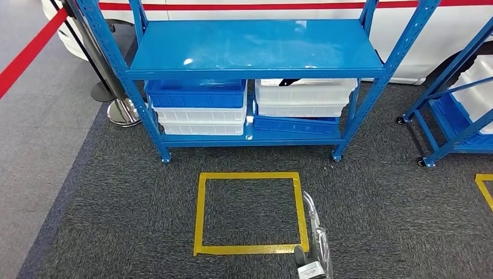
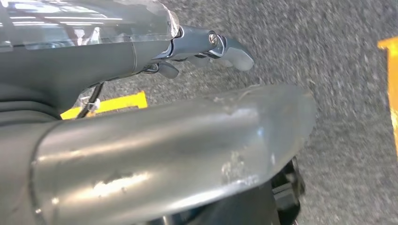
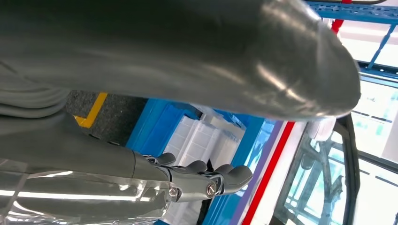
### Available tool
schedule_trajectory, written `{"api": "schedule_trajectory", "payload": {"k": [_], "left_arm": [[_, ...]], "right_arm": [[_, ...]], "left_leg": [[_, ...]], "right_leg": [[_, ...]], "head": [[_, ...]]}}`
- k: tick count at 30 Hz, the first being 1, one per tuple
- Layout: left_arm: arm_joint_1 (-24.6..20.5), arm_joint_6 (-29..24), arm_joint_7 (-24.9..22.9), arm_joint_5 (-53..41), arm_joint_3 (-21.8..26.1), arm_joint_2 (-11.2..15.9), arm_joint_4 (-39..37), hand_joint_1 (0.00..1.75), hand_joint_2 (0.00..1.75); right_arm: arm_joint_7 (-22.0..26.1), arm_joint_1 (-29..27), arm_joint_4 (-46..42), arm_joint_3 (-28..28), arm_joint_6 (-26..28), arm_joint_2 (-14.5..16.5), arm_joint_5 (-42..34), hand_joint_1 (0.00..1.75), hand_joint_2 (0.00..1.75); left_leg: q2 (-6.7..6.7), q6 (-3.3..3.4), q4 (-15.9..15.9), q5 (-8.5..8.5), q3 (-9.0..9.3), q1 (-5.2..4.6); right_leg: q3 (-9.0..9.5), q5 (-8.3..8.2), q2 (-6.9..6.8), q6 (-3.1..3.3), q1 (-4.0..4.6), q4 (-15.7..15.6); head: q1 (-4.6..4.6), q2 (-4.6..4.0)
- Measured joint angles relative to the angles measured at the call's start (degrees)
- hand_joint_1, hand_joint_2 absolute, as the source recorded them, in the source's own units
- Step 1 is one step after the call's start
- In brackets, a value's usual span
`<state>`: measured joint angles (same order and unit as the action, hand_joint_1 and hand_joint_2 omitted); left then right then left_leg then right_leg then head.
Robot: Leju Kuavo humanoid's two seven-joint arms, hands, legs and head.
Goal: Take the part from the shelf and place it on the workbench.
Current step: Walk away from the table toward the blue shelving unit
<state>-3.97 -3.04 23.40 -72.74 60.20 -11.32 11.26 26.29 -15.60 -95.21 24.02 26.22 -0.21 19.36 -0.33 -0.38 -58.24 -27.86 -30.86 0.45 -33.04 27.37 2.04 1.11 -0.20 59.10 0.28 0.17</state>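
The part is hard for us to pick out for certain: it may be the dark piece [image 1: 288, 82] showing over the rim of the upper white bin [image 1: 305, 91]. That bin is on the right side of the blue shelf's [image 1: 256, 49] lower level. It sits on a second white bin [image 1: 299, 109], which rests on a tilted blue bin [image 1: 296, 125]. On the left side a blue crate [image 1: 195, 93] tops two more white bins [image 1: 200, 121].

The right hand [image 1: 311, 263] hangs low in the head view, wrapped in clear plastic, over the near right corner of the yellow tape square [image 1: 251, 214] on the dark carpet, well apart from the shelf. Its fingers [image 3: 225, 176] lie stretched out and slack, with nothing in them.

The left hand [image 2: 197, 47] hangs above the carpet (a strip of yellow tape runs near it). Its fingers [image 2: 232, 51] are likewise loose and hold nothing.

Behind the shelf stands a white vehicle [image 1: 407, 35] with a red stripe, and a red barrier belt [image 1: 29, 49] crosses at the left.
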Motion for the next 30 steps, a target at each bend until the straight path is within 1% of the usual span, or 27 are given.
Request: {"api": "schedule_trajectory", "payload": {"k": [1, 3, 8, 12, 14, 15, 16, 17, 19, 20, 21, 22, 23, 24, 25, 26, 27, 28, 29, 30], "left_arm": [[0.00, 0.25, -0.05, 0.26, 0.07, -0.03, 0.00, 0.00, 0.00], [-0.03, 0.74, -0.40, 0.67, 0.29, -0.04, 0.00, 0.00, 0.00], [-0.22, 1.33, -1.09, 1.88, 1.23, -0.03, 0.00, 0.00, 0.00], [-0.27, 1.66, -1.57, 2.71, 2.21, 0.02, 0.00, 0.00, 0.00], [-0.31, 1.66, -1.67, 2.73, 2.61, 0.03, 0.00, 0.00, 0.00], [-0.31, 1.66, -1.69, 2.72, 2.73, 0.03, 0.00, 0.00, 0.00], [-0.30, 1.66, -1.71, 2.69, 2.81, 0.03, 0.00, 0.00, 0.00], [-0.27, 1.67, -1.72, 2.67, 2.85, 0.02, 0.00, 0.00, 0.00], [-0.16, 1.71, -1.75, 2.63, 2.89, 0.03, 0.00, 0.00, 0.00], [-0.09, 1.73, -1.78, 2.62, 2.90, 0.03, 0.00, 0.00, 0.00], [-0.02, 1.74, -1.79, 2.62, 2.92, 0.03, 0.00, 0.00, 0.00], [0.05, 1.74, -1.80, 2.61, 2.93, 0.03, 0.00, 0.00, 0.00], [0.10, 1.76, -1.80, 2.58, 2.94, 0.02, 0.00, 0.00, 0.00], [0.12, 1.77, -1.80, 2.54, 2.95, -0.01, 0.00, 0.00, 0.00], [0.09, 1.79, -1.79, 2.47, 2.95, -0.02, 0.00, 0.00, 0.00], [0.03, 1.80, -1.80, 2.39, 2.95, -0.04, 0.00, 0.00, 0.00], [-0.03, 1.80, -1.82, 2.33, 2.95, -0.04, 0.00, 0.00, 0.00], [-0.07, 1.76, -1.86, 2.28, 2.95, -0.04, 0.00, 0.00, 0.00], [-0.11, 1.72, -1.91, 2.22, 2.95, -0.04, 0.00, 0.00, 0.00], [-0.11, 1.67, -1.95, 2.15, 2.95, -0.04, 0.00, 0.00, 0.00]], "right_arm": [[-0.03, -0.02, 0.00, 0.00, 0.05, 0.01, 0.01, 0.00, 0.00], [-0.07, -0.03, 0.00, -0.02, 0.09, 0.02, -0.05, 0.00, 0.00], [-0.06, -0.21, 0.00, -0.30, 0.13, 0.10, -0.25, 0.00, 0.00], [0.01, -0.60, 0.00, -0.56, 0.11, 0.26, -0.37, 0.00, 0.00], [0.03, -0.80, 0.00, -0.73, 0.05, 0.30, -0.42, 0.00, 0.00], [0.05, -0.89, -0.01, -0.83, 0.01, 0.31, -0.45, 0.00, 0.00], [0.08, -0.95, -0.01, -0.92, -0.03, 0.31, -0.47, 0.00, 0.00], [0.11, -0.98, -0.01, -0.99, -0.05, 0.31, -0.49, 0.00, 0.00], [0.15, -1.10, -0.01, -1.12, -0.08, 0.31, -0.51, 0.00, 0.00], [0.16, -1.21, 0.01, -1.19, -0.08, 0.31, -0.52, 0.00, 0.00], [0.16, -1.33, 0.01, -1.26, -0.09, 0.30, -0.53, 0.00, 0.00], [0.16, -1.41, 0.02, -1.31, -0.09, 0.30, -0.54, 0.00, 0.00], [0.16, -1.46, 0.02, -1.33, -0.09, 0.30, -0.54, 0.00, 0.00], [0.16, -1.48, 0.01, -1.34, -0.09, 0.30, -0.54, 0.00, 0.00], [0.13, -1.48, 0.03, -1.36, -0.09, 0.30, -0.54, 0.00, 0.00], [0.09, -1.47, 0.01, -1.39, -0.10, 0.30, -0.55, 0.00, 0.00], [0.04, -1.56, -0.02, -1.45, -0.11, 0.31, -0.56, 0.00, 0.00], [-0.01, -1.68, -0.07, -1.52, -0.13, 0.31, -0.57, 0.00, 0.00], [-0.02, -1.81, -0.14, -1.59, -0.13, 0.31, -0.57, 0.00, 0.00], [-0.03, -1.97, -0.19, -1.67, -0.13, 0.34, -0.58, 0.00, 0.00]], "left_leg": [[-0.02, 0.03, 0.00, 0.05, -0.02, -0.07], [-0.02, 0.27, -0.04, 0.09, -0.04, -0.24], [-0.02, 1.13, -0.25, 0.02, -0.25, -0.66], [-0.01, 1.86, -0.35, 0.03, -0.45, -1.03], [0.01, 2.44, -0.02, -0.02, -0.34, -0.95], [0.05, 2.82, 0.26, -0.17, -0.17, -0.82], [0.10, 3.20, 0.49, -0.40, 0.17, -0.68], [0.19, 3.51, 0.66, -0.66, 0.48, -0.57], [0.48, 3.64, 0.68, -1.04, 0.84, -0.59], [0.61, 3.53, 0.66, -1.24, 1.10, -0.60], [0.73, 3.31, 0.64, -1.51, 1.48, -0.59], [0.80, 3.06, 0.63, -1.86, 2.02, -0.54], [0.85, 2.79, 0.63, -2.30, 2.72, -0.47], [0.91, 2.51, 0.64, -2.85, 3.50, -0.39], [0.98, 2.21, 0.68, -3.34, 4.21, -0.34], [1.04, 1.83, 0.82, -3.77, 4.68, -0.32], [1.12, 1.38, 1.13, -4.11, 5.14, -0.32], [1.17, 0.92, 1.22, -4.11, 5.55, -0.35], [1.18, 0.45, 0.95, -3.93, 5.91, -0.37], [1.17, 0.08, -0.22, -3.51, 5.95, -0.31]], "right_leg": [[0.03, -0.05, -0.02, 0.09, -0.03, -0.08], [0.14, -0.23, -0.04, -0.22, -0.16, -0.32], [0.19, -0.55, -0.03, -1.50, -0.59, -0.81], [0.24, -0.79, -0.03, -2.35, -0.98, -0.87], [0.12, -1.12, -0.06, -2.85, -1.05, -0.35], [-0.14, -1.02, -0.29, -3.05, -1.03, 0.46], [-0.82, -0.42, -0.60, -3.18, -1.00, 1.89], [-2.01, 0.76, -0.93, -3.22, -1.01, 4.22], [-5.83, 3.97, -1.35, -3.22, -1.03, 11.05], [-7.70, 5.04, -1.41, -3.21, -1.08, 14.07], [-8.87, 5.13, -1.49, -3.22, -1.11, 15.58], [-8.90, 3.98, -1.59, -3.19, -1.12, 14.92], [-7.87, 1.89, -1.72, -3.05, -1.11, 12.25], [-6.25, -0.45, -1.95, -2.85, -1.09, 8.41], [-4.83, -1.91, -2.22, -2.60, -0.89, 5.04], [-3.82, -2.45, -2.46, -2.21, -0.62, 2.55], [-3.33, -2.28, -2.62, -1.83, -0.33, 1.19], [-3.11, -1.60, -2.62, -1.38, -0.13, 0.74], [-2.49, -1.21, -2.44, -0.86, -0.13, 0.29], [-1.58, -0.88, -2.29, -0.44, -0.23, -0.17]], "head": [[0.01, 0.00], [0.01, -0.01], [0.00, -0.02], [-0.03, -0.01], [-0.03, 0.00], [0.02, 0.00], [0.13, 0.00], [0.22, -0.01], [0.37, -0.01], [0.37, -0.01], [0.36, -0.01], [0.37, -0.01], [0.36, -0.01], [0.38, -0.01], [0.36, -0.01], [0.37, -0.01], [0.42, 0.00], [0.41, 0.00], [0.43, 0.00], [0.41, 0.00]]}}
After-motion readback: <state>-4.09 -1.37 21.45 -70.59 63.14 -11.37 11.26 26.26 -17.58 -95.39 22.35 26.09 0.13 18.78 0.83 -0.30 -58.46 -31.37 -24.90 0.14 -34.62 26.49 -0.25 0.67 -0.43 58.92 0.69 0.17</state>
